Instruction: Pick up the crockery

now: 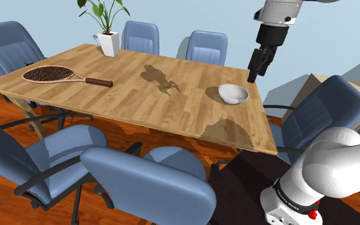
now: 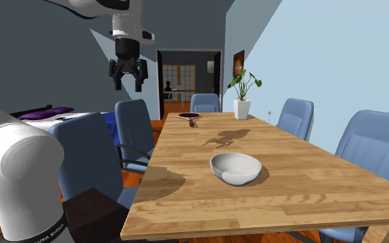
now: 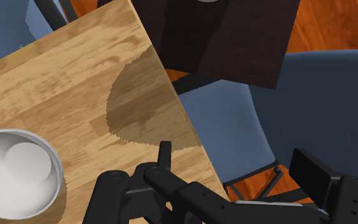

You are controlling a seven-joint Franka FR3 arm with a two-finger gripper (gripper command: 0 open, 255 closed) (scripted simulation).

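Black and with two fingers, the tool (image 1: 256, 71) hangs in the air at the end of the white arm, high above the edge of the counter (image 1: 140, 105). In the second exterior view its fingers (image 2: 117, 83) stand wide apart, and nothing is between them. It holds nothing and touches nothing.

The bowl (image 1: 233, 93) is white and shallow. It stands upright on the wooden counter, near the end that is closest to the stand (image 1: 242, 182). In the shoulder view the tool is above the bowl and a little to its right, well apart from it. In the second exterior view the bowl (image 2: 235, 168) lies near the middle of the counter's width, while the tool is up and to the left, over the side where the chairs are. In the wrist view the bowl (image 3: 15, 172) sits off to one side of the fingers, not between them, and below the tool are the counter's edge, a blue chair (image 3: 234, 121) and the dark top of the stand.

A round dark shadow lies on the wood between the bowl and the corner near the stand.

At the far end of the counter lies a racket (image 1: 57, 75) with a brown handle, flat on the wood. Near it a green plant (image 1: 108, 25) stands in a white pot. Both are well apart from the bowl. Blue chairs stand around the counter on a reddish wooden floor.
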